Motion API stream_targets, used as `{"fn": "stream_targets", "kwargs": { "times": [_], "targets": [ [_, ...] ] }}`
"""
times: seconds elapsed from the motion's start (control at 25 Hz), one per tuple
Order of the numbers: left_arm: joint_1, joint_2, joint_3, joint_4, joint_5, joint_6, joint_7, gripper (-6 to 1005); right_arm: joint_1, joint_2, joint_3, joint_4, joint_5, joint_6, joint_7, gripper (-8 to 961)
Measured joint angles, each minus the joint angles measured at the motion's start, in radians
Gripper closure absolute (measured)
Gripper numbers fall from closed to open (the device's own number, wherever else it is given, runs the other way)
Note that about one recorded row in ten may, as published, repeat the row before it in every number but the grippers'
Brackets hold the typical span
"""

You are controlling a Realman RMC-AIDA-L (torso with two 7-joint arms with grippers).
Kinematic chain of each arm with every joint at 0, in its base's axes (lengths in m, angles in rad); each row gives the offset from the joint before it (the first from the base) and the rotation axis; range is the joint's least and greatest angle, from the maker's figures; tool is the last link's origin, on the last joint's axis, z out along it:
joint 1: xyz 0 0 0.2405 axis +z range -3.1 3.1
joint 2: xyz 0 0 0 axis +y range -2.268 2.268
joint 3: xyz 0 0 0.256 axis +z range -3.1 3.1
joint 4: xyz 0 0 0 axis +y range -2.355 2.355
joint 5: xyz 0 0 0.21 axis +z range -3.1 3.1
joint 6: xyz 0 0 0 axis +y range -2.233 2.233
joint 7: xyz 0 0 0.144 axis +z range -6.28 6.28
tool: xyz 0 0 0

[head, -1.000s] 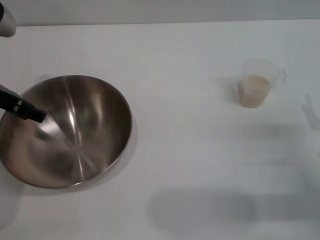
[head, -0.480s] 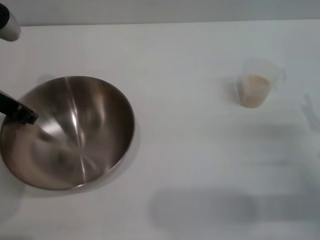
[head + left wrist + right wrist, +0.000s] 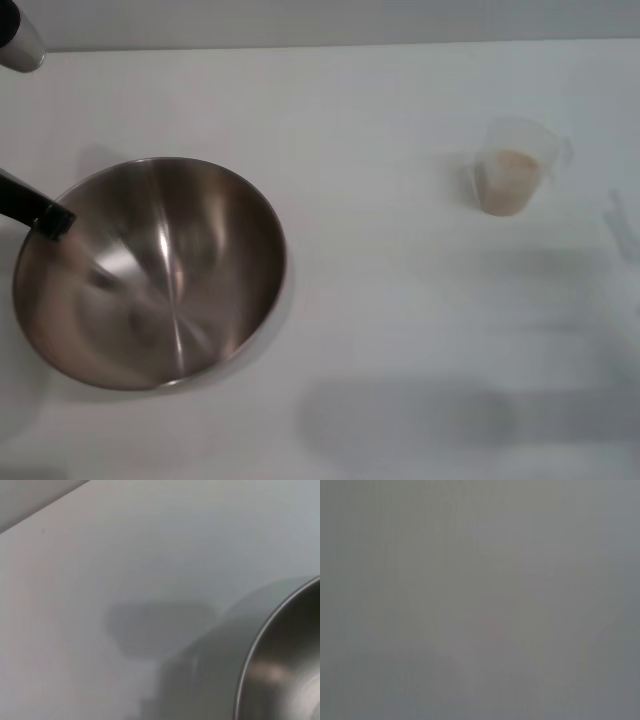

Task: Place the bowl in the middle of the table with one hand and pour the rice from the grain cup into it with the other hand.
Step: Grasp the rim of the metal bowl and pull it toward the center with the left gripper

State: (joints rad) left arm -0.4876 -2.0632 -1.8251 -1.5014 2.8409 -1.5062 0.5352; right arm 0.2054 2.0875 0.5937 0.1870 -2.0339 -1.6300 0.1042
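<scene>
Left end effector (image 3: 50,222) reaches in from the left edge of the head view, a dark finger (image 3: 30,208) lying over the far-left rim of the bowl (image 3: 150,275) with its tip just inside the wall. Only that one finger shows, so I cannot tell how far the end effector is open, but it is closing on the rim. Part of the arm's pale cylindrical body (image 3: 18,40) shows in the far-left corner.

The bowl sits on the left part of the counter (image 3: 380,300), well short of the middle, and its shiny brushed inside holds nothing. In the left wrist view only a curved stretch of the bowl's rim and inner wall (image 3: 280,670) shows against the white counter (image 3: 150,540), with a soft shadow on the surface beside it.

The grain cup (image 3: 515,165) stands upright on the far-right side of the counter, well apart from the bowl. Its clear wall shows the rice (image 3: 508,182) filling the lower part as a pale beige mass, and its handle points to the right.

The right end effector does not appear in the head view, and the right wrist view gives only a flat grey field in which nothing can be made out.
</scene>
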Motion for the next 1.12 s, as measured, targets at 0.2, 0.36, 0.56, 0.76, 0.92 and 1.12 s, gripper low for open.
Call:
{"fn": "stream_targets", "kwargs": {
  "times": [0.2,0.36,0.56,0.76,0.92,1.12],
  "targets": [
    [-0.038,0.002,-0.084,0.019,-0.064,-0.040,0.009,879,0.001,-0.001,0.000,0.000,-0.002,-0.001,0.000,187],
    [-0.088,0.003,-0.187,0.076,-0.126,-0.088,0.047,910,0.003,-0.001,0.000,0.000,-0.003,-0.002,0.000,189],
    [-0.127,0.004,-0.234,0.133,-0.155,-0.108,0.093,954,0.001,-0.001,0.000,0.000,-0.003,-0.002,0.000,192],
    [-0.140,0.005,-0.267,0.137,-0.165,-0.112,0.102,955,0.001,-0.001,0.000,0.000,-0.003,-0.002,0.000,191],
    [-0.164,0.012,-0.297,0.155,-0.166,-0.123,0.102,956,0.003,-0.002,0.000,0.000,-0.003,-0.001,0.000,192],
    [-0.199,0.021,-0.346,0.212,-0.181,-0.136,0.126,962,0.004,-0.002,0.000,0.000,-0.003,0.000,0.000,193]
  ]
}}
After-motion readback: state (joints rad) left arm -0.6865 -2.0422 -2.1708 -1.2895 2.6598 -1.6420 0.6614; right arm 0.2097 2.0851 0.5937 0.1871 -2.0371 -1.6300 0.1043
